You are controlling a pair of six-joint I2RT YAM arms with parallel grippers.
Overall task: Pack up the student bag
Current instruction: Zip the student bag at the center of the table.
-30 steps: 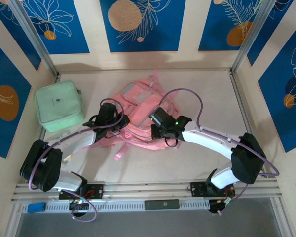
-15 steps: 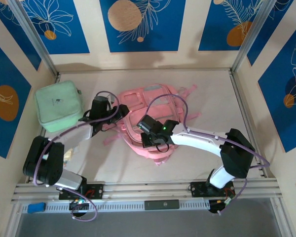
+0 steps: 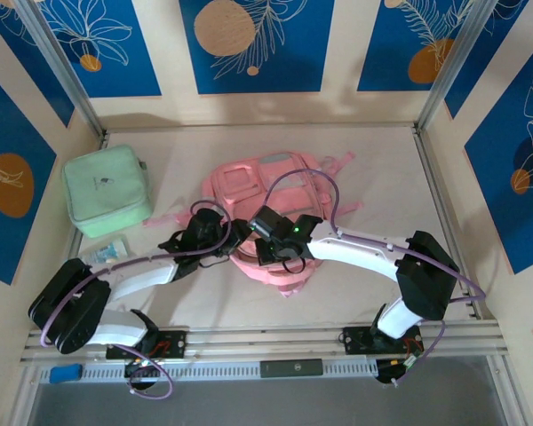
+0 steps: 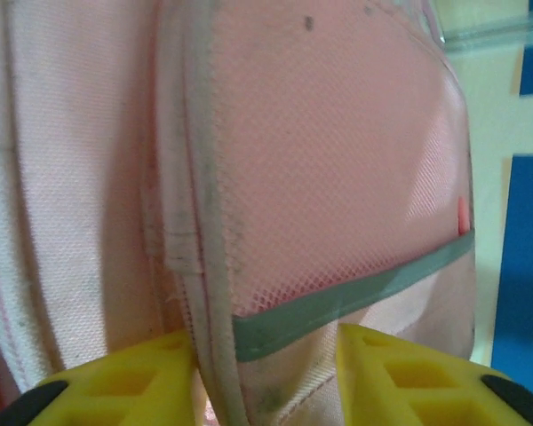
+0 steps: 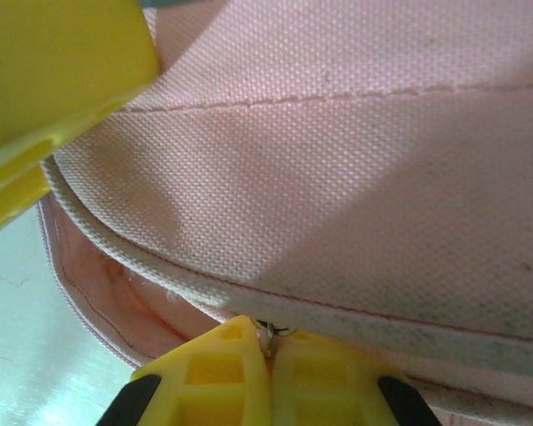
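Large soft pink fabric backpack point(image 3: 275, 182) lies flat mid-table, directly under and beyond both grippers, straps trailing off its right side. Left gripper point(image 3: 224, 236) sits at the backpack's near-left edge. In the left wrist view its yellow fingers point(image 4: 129, 382) stand apart with the backpack's point(image 4: 338, 160) piped seam and grey band filling the gap, closing around that edge but not yet clamped on it. Right gripper point(image 3: 256, 247) is just right of the left gripper, on the same near edge. In the right wrist view the right gripper point(image 5: 268, 335) has its yellow fingers pressed together, pinching a small metal ring point(image 5: 272, 330) at the pale piping of the backpack point(image 5: 355, 160). Mint green square zip case point(image 3: 107, 189) sits well left of and beyond the left gripper, apart from the backpack. Small clear packet point(image 3: 107, 251) lies left of the left gripper, just near of the case; contents too small to tell.
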